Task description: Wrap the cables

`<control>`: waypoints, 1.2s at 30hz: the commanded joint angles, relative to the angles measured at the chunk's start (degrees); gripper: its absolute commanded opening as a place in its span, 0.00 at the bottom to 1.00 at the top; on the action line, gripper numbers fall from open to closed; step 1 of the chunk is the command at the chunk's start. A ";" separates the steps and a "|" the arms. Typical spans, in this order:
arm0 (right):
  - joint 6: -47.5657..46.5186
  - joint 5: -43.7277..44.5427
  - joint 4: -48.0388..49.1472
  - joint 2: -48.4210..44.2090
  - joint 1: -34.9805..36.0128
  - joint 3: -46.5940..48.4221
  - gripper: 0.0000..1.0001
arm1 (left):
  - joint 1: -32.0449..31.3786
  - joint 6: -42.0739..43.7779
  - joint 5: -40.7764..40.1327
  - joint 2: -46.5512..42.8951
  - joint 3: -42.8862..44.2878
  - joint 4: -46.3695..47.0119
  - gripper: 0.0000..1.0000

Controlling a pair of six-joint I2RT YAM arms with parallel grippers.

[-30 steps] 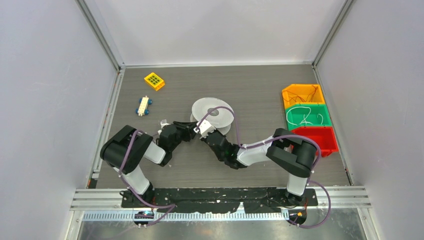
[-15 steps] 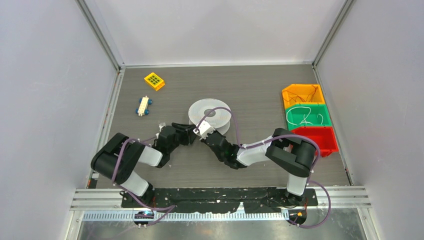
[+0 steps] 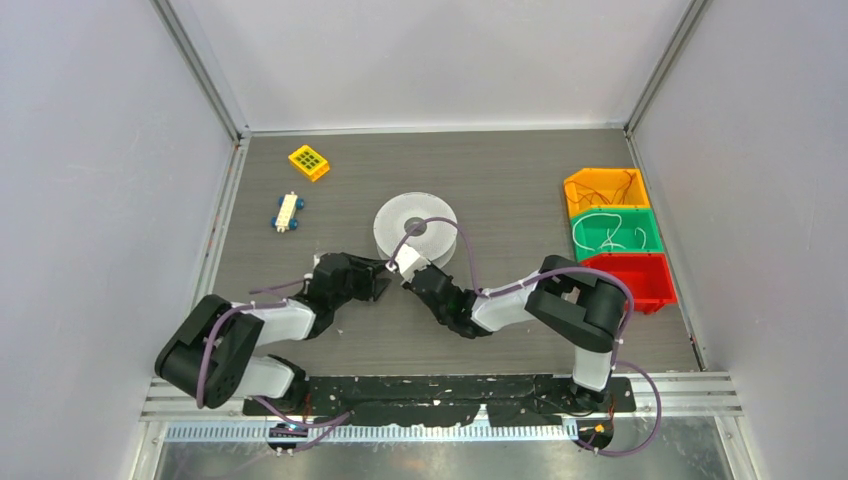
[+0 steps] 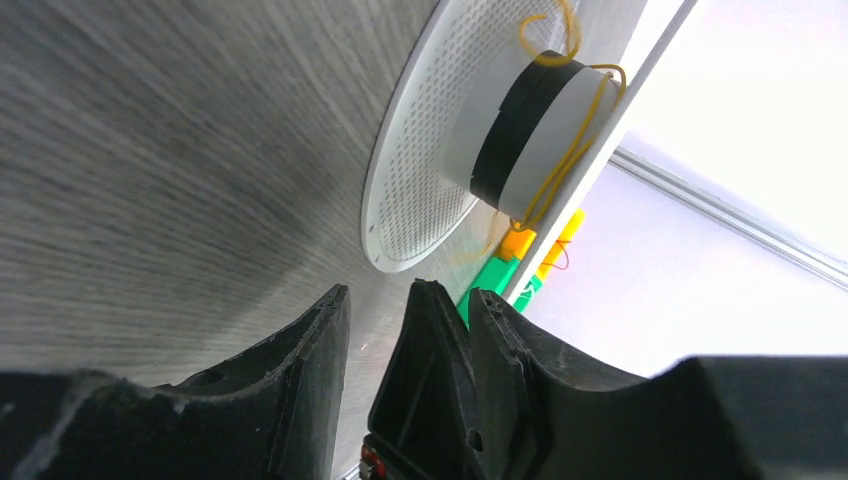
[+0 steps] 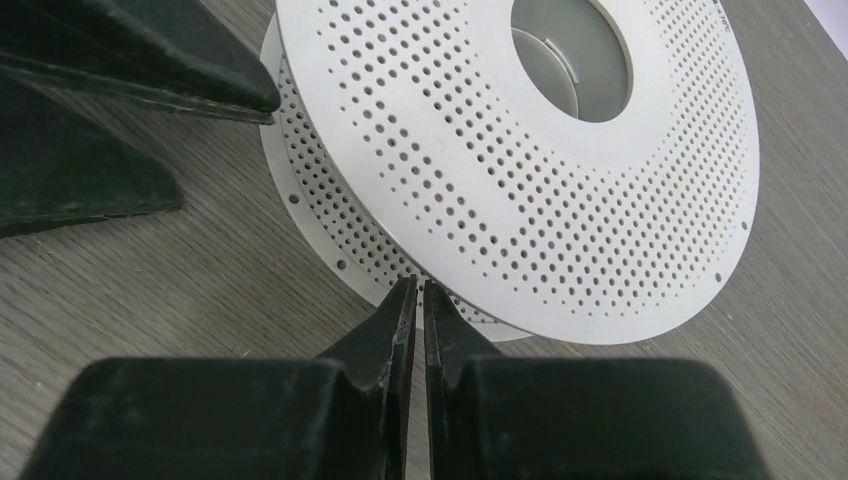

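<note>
Over the last second the left arm's elbow has swung out toward 7 o'clock, drawing the left gripper (image 4: 378, 295) back from the spool (image 3: 415, 225); its fingers stand apart with nothing between them; the spool itself has slid a little toward 10 o'clock, just beyond both sets of fingers. The cables (image 4: 563, 165), a thread-thin yellow-orange wire, lie in loose turns around the spool's hub between the two perforated flanges; no tail is visible running to either hand. The right gripper (image 5: 412, 290) holds at the lower flange's rim, at the spool's 6 o'clock, fingers pressed together; whether wire is pinched there cannot be seen. Judging from this, the left hand has let go to re-reach, with the winding slack and unfinished. For room, the yellow block (image 3: 309, 162) and cream toy car sit well apart at 10 o'clock; bare tabletop (image 3: 500, 170) lies toward 12 and 2 o'clock; the bins (image 3: 630, 272) line the 3 o'clock edge.
</note>
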 commanded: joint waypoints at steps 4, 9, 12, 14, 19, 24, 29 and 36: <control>0.91 -0.60 0.74 0.47 -0.23 1.82 0.13 | -0.42 0.30 -1.11 -6.76 0.53 -9.32 0.47; 0.23 0.00 0.81 1.37 -0.30 2.84 0.14 | -0.79 1.63 -6.47 -14.70 0.50 -17.85 0.46; 0.62 -0.52 -0.60 2.06 -0.27 3.94 0.17 | -0.79 3.91 -10.33 -20.27 1.65 -24.28 0.45; 2.26 -1.01 -2.80 1.36 -0.20 4.33 0.18 | -0.79 6.04 -12.59 -23.55 2.81 -28.53 0.45; 9.54 -7.33 -12.77 -10.16 -0.18 3.06 0.31 | -0.72 14.43 -19.68 -29.35 5.77 -37.13 0.45; 13.47 -16.92 -22.93 -21.11 -1.92 2.09 0.46 | 0.26 24.10 -24.28 -31.80 8.31 -39.19 0.46; 19.75 -21.30 -27.06 -29.62 -6.04 0.64 0.50 | 7.19 30.58 -17.65 -29.80 10.58 -37.95 0.46; 22.51 -22.58 -27.63 -35.54 -15.45 0.56 0.49 | 18.36 43.37 -4.78 -16.25 22.18 -38.72 0.32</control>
